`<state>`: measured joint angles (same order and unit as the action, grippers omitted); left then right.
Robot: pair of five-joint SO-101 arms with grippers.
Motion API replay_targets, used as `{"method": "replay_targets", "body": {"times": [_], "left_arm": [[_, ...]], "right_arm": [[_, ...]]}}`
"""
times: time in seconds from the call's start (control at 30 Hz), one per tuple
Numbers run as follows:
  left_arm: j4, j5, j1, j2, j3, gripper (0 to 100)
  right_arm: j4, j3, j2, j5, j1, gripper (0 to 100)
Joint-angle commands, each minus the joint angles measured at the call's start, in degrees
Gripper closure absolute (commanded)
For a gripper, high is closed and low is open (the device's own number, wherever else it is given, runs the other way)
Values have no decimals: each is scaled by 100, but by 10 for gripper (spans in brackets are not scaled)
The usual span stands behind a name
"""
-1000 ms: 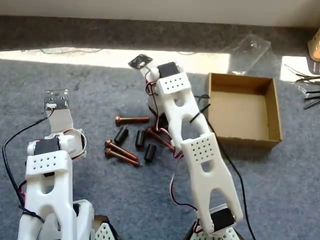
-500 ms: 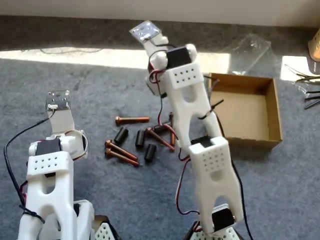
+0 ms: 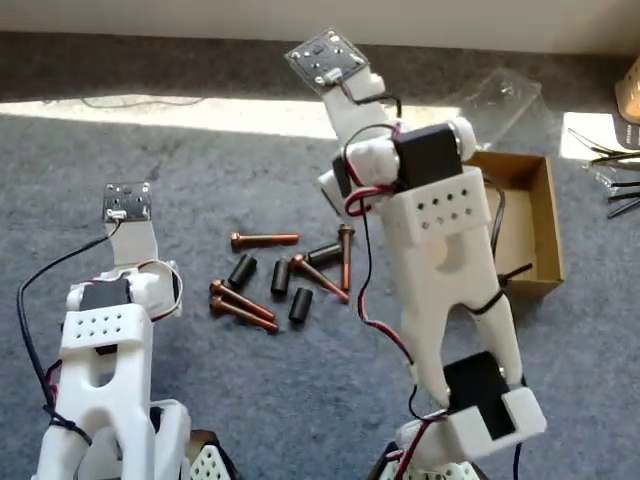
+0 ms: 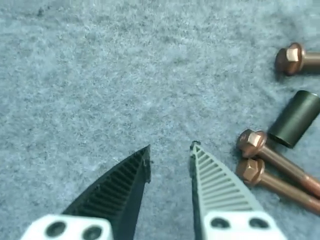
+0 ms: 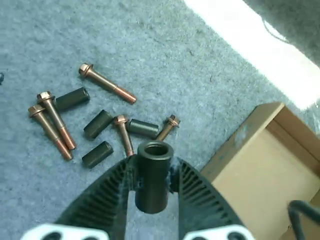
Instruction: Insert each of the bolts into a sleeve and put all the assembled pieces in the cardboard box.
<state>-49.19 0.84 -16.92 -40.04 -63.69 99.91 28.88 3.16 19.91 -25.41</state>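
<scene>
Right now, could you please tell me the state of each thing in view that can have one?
Left end effector: open, empty.
Right end effector: shut on a sleeve.
Five bolts: loose on the carpet, none in a sleeve.
Four other sleeves: lying empty on the carpet.
Cardboard box: open; the visible part is empty.

The right gripper (image 5: pixel 152 165) was raised off the scattered bolts (image 3: pixel 265 240) and shifted toward the cardboard box (image 3: pixel 537 215). A sleeve (image 5: pixel 152 192) was lifted with it, clamped between its jaws.
</scene>
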Motion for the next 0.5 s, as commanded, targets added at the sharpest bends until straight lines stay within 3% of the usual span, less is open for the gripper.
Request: {"method": "replay_targets", "body": {"times": [0.0, 0.1, 0.33, 0.47], "left_arm": [[62, 44, 611, 4, 4, 867], [62, 35, 927, 4, -4, 867], [62, 35, 971, 4, -4, 867], [53, -316, 1033, 4, 22, 867]], "right_arm": [[92, -541, 1042, -53, 48, 994], [84, -1112, 1798, -62, 40, 994], [-488, -3029, 3662, -62, 48, 994], [-998, -4444, 4760, -62, 66, 994]]}}
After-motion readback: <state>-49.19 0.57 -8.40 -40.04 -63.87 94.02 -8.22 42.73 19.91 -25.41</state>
